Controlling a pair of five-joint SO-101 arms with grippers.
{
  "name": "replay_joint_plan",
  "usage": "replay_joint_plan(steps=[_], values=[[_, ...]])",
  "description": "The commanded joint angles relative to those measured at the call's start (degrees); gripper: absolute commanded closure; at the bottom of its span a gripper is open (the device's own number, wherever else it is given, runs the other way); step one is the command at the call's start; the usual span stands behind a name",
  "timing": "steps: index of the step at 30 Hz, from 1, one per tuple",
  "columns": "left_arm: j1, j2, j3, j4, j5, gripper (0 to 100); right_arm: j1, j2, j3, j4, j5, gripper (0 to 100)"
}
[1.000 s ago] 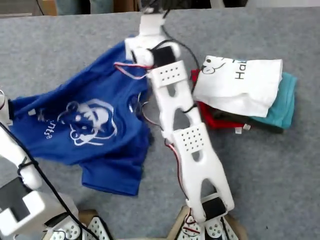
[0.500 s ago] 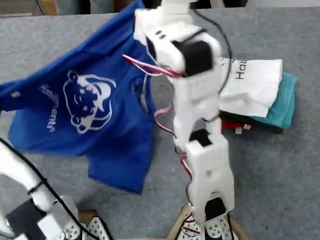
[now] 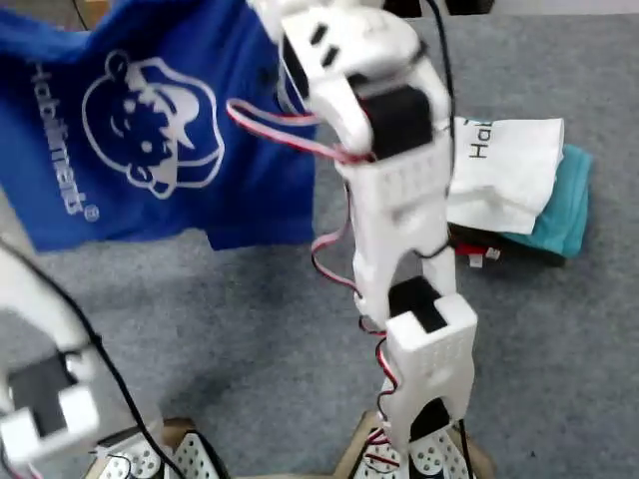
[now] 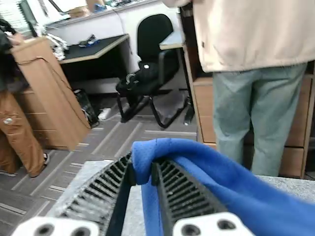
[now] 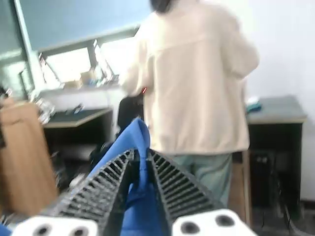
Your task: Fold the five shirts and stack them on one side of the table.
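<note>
Currently in hand: spreading out the last shirt, by my reading. Four shirts appear to be stacked already, and the blue shirt (image 3: 150, 130) is held up in the air, unfolded.
Next move calls for: lowering the shirt flat onto the tabletop (image 3: 230, 339) with both arms level and the hem touching down first, so that the cloth lies smooth. Uneven lowering would likely bunch it.
Left arm (image 3: 40, 299): stands at the near left and slants up and away toward the shirt's left side.
Right arm (image 3: 399, 200): rises steeply from its base at the near centre, with its upper links raised high and its wrist at the shirt's right edge.
Left gripper (image 4: 142, 169): clenched on a ridge of blue cloth, which loops over the tips and hangs down on one side. It points out toward the room beyond the table.
Right gripper (image 5: 141, 157): grasping a thin pinch of the same blue cloth between its ribbed jaws, and also aimed outward.
Blue shirt: hangs at the far left, stretched between the two grips, print side toward the high camera. Its lower hem looks clear of the tabletop, though I cannot tell that for certain.
Stack: lies on the right side, well apart from the blue shirt. The white shirt (image 3: 504, 170) is on top, and the teal shirt (image 3: 569, 210) and red shirt (image 3: 469, 249) show at its edges. Something dark lies underneath.
</note>
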Motion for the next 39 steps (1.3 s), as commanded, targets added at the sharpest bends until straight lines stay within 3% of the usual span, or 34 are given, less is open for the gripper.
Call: replay_joint_plan(steps=[1, 9, 11, 15, 19, 22, 30, 34, 39], values=[[0.13, 6.15, -15.69, 6.86, 0.53, 97, 1.41, -1.89, 3.30, -2.99, 0.09, 98.5], [-1.36, 6.77, -36.62, 48.26, 0.18, 97, -1.05, -7.25, -0.48, 32.00, -3.87, 98.5], [-1.36, 7.03, -37.49, 54.07, -1.67, 97, -2.81, -7.60, -0.57, 39.65, -3.60, 98.4], [-4.70, 5.98, -25.54, 53.71, -3.96, 97, -5.27, -5.05, 3.38, 50.37, 0.53, 98.5], [-6.11, 2.64, -3.47, 53.45, -8.53, 97, -7.03, -2.24, 6.20, 60.04, 0.62, 98.5], [-6.99, -3.96, 13.14, 50.90, -7.91, 97, -6.33, -1.54, 13.58, 59.96, 1.05, 98.5], [-7.25, -29.36, 67.74, 25.67, -12.04, 97, -10.73, -7.16, 45.05, 59.34, 1.14, 98.5], [-6.90, -39.21, 78.99, 23.65, -12.04, 97, -9.76, -10.86, 58.86, 56.70, 1.14, 98.5], [-7.16, -44.04, 82.07, 23.65, -12.04, 97, -9.76, -15.43, 70.99, 55.91, 4.22, 96.6]])
